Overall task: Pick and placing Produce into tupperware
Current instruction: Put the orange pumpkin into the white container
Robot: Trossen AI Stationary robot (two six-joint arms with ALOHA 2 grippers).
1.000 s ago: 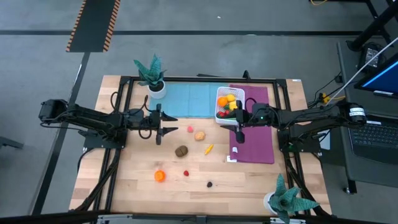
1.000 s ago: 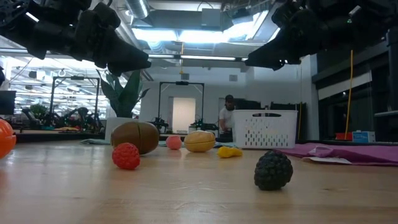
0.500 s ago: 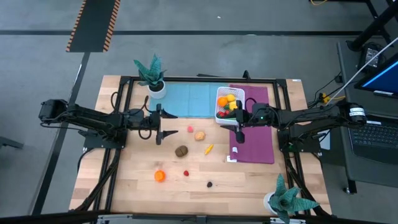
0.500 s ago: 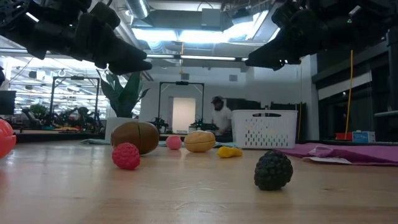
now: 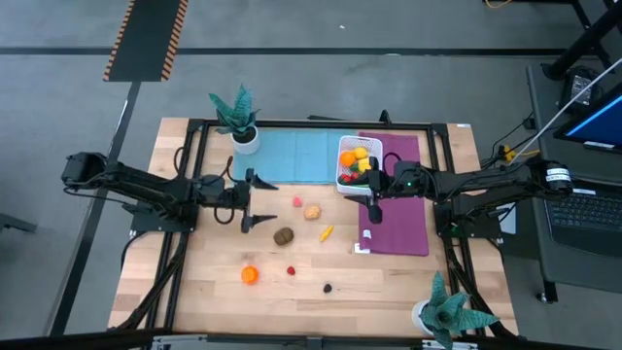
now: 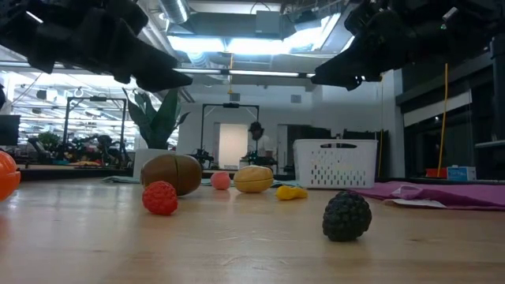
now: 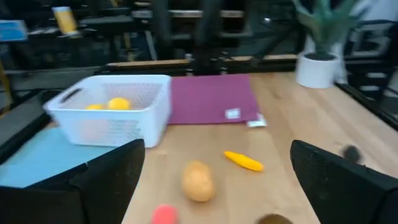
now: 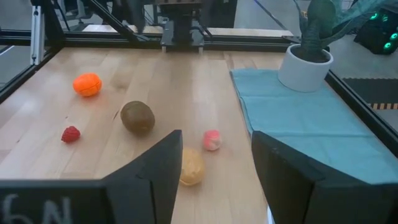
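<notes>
Left gripper [image 5: 250, 201] is held with fingers apart at centre-left of the high view, above bare table [image 5: 194, 282]. Right gripper [image 5: 374, 194] is held fingers apart beside tupperware [image 5: 355, 160], upper centre. Produce is scattered mid-frame: kiwi [image 5: 283, 235], potato [image 5: 312, 211], orange [image 5: 250, 275].

I'm looking into a robotics lab or test hall, not a home. The wooden worktop [image 5: 204, 292] sits on a black metal frame over bare grey concrete floor [image 5: 389, 87], with a strip of orange-and-black hazard tape [image 5: 146, 39] marking the far left. To the right stands a workstation with a keyboard [image 5: 581, 209] and monitor [image 5: 595, 124]. Across the worktop I see exposed ceiling ducts [image 6: 229, 20], strip lighting and more racks of equipment [image 6: 71, 146], and a person [image 6: 259, 142] far off.
</notes>
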